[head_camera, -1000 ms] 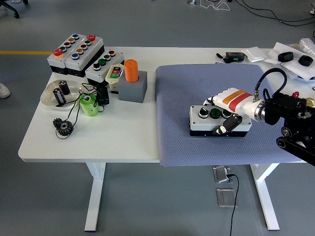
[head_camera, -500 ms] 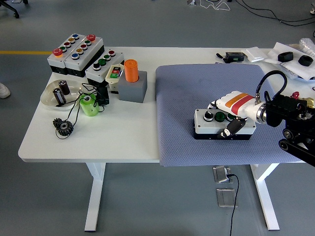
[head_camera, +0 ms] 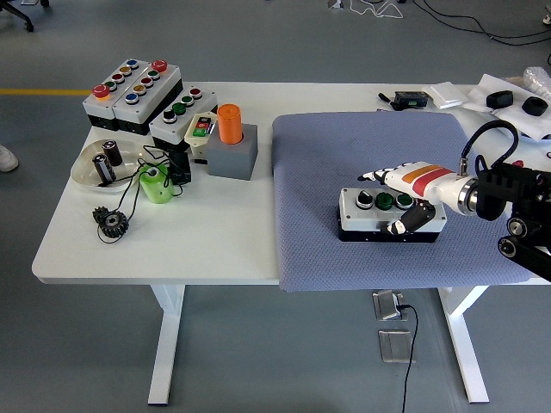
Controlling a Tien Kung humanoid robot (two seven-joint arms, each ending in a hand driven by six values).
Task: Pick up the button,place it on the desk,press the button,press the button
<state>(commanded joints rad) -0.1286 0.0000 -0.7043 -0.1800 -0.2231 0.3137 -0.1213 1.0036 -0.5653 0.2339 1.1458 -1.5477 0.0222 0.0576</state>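
A white button box [head_camera: 370,220] with a black base and three round buttons showing on top, one black-and-white and two green, lies on the blue-grey mat [head_camera: 344,146] at the table's right. My right hand [head_camera: 385,201], white with a red and orange band, hovers over the box's right end. Its fingers [head_camera: 372,176] are spread out past the box's back edge. The thumb [head_camera: 408,219] lies against the box's front right. The hand looks open and is loosening from the box. No left arm shows.
At the back left stand several button boxes [head_camera: 133,89], an orange cylinder in a grey block [head_camera: 231,142], a bowl with batteries [head_camera: 102,163], a green cup [head_camera: 156,184] and a black gear [head_camera: 112,223]. Small devices [head_camera: 410,98] and white items lie at the back right.
The hand carried the box a little to the right across the mat and set it down. Its fingers have since uncurled and risen off the box's top.
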